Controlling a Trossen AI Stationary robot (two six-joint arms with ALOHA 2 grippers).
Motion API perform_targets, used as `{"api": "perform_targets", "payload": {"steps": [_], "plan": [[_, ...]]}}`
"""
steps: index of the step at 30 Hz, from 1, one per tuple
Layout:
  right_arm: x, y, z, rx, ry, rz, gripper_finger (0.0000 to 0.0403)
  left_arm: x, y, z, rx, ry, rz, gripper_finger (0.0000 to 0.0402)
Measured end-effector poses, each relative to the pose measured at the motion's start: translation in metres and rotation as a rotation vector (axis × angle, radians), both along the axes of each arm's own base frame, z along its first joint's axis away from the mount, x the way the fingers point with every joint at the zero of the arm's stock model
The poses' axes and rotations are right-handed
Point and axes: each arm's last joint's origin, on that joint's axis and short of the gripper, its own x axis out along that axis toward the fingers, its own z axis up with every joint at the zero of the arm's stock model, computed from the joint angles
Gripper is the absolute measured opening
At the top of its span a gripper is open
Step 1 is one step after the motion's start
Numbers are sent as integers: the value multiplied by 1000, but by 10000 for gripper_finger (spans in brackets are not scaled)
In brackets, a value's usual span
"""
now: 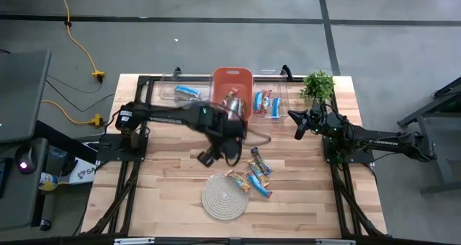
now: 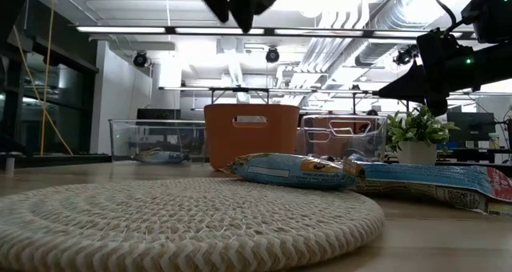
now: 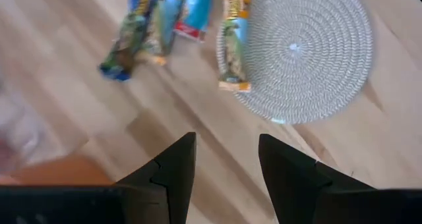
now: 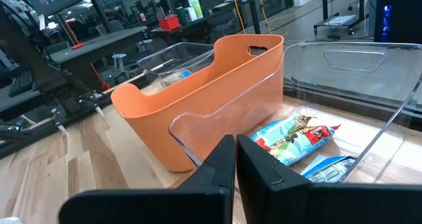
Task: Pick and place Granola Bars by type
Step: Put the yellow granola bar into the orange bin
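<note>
The left gripper (image 3: 224, 159) hangs empty, fingers apart, above the worktop (image 1: 166, 180). The loose bars (image 1: 258, 174) lie just to its right, beside the mat (image 1: 225, 194) (long axes mostly slanted). The right gripper (image 4: 236, 159), nearly closed and empty, waits farther off at the bins (image 1: 272, 94).

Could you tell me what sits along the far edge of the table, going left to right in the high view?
Left clear bin → orange bin → right clear bin → potted plant.
</note>
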Motion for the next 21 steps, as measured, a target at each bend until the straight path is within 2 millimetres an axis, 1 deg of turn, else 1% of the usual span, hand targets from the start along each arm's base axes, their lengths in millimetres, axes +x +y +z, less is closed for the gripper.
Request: {"api": "perform_targets", "payload": {"steps": [6, 12, 16, 21], "plan": [[0, 0, 0, 0, 0, 0, 0, 10, -30, -35, -26, -68, -78, 161], [0, 0, 0, 0, 0, 0, 0, 16, -49, -55, -47, -152, -123, 161], [0, 0, 0, 0, 0, 0, 0, 19, -53, -66, -61, -195, -127, 170], [0, 0, 0, 0, 0, 0, 0, 21, -52, -79, -85, -209, -69, 216]]}}
